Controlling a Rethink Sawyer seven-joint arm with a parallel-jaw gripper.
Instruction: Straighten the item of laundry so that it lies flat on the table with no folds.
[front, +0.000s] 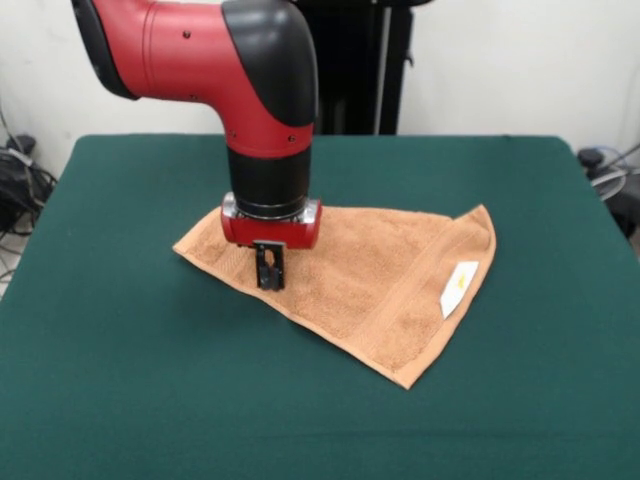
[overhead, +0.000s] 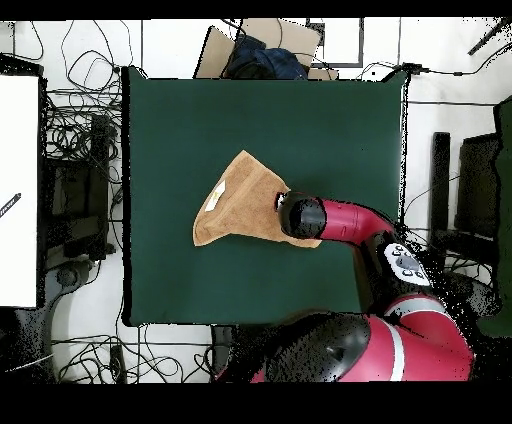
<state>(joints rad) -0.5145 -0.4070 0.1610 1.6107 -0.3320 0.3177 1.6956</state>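
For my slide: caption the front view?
Gripper down on a folded towel on the green table.

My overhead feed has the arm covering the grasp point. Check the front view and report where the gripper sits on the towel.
Observer: The gripper is down at the towel, its tip meeting the cloth near the front view's left corner.
Operator: Report whether that corner is lifted.
Observer: It appears to lie flat on the table.
Operator: Describe the other end.
Observer: A woven band runs along the edge there, beside the white label.
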